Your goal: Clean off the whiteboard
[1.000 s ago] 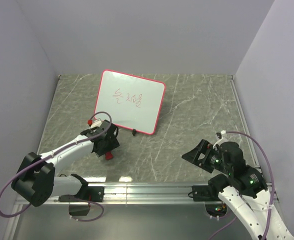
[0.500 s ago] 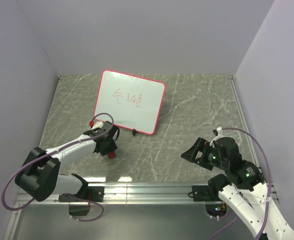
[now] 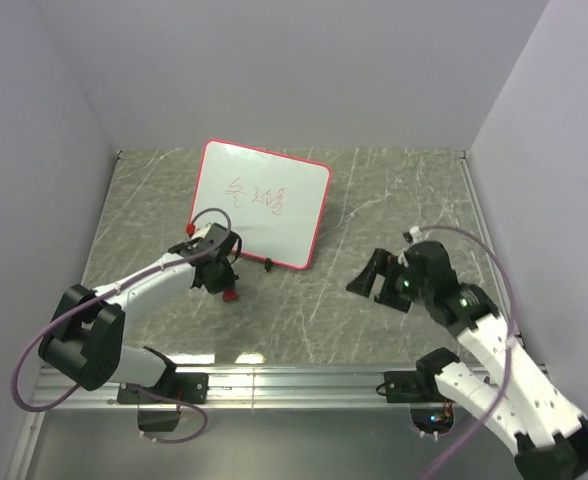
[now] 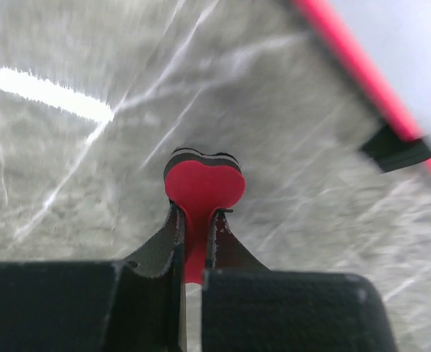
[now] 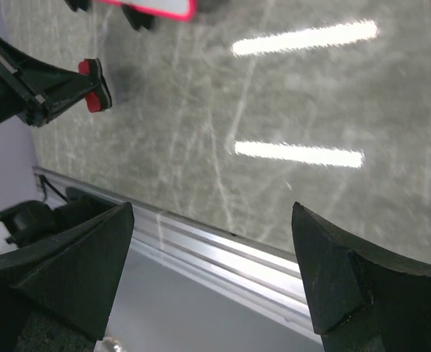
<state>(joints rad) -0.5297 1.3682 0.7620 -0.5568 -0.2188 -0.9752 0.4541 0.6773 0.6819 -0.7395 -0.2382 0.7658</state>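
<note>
The whiteboard (image 3: 259,205), white with a thin red rim and red scribbles in its middle, lies tilted at the back centre of the table. My left gripper (image 3: 225,283) is just off the board's near-left corner, shut on a small red bow-shaped block (image 3: 230,294). In the left wrist view the red block (image 4: 203,187) sticks out past the closed fingertips (image 4: 173,227), with the board's red rim (image 4: 362,81) and a black foot (image 4: 395,150) at the upper right. My right gripper (image 3: 369,278) hovers open over the table's right half, nothing between its fingers (image 5: 83,257).
The grey marble table (image 3: 394,220) is walled in on three sides. An aluminium rail (image 3: 294,380) runs along the near edge by the arm bases. The right wrist view catches the left gripper (image 5: 76,84) and the red block (image 5: 92,86).
My left gripper has shut on the red block. My right arm has swung left and farther over the table, still open.
</note>
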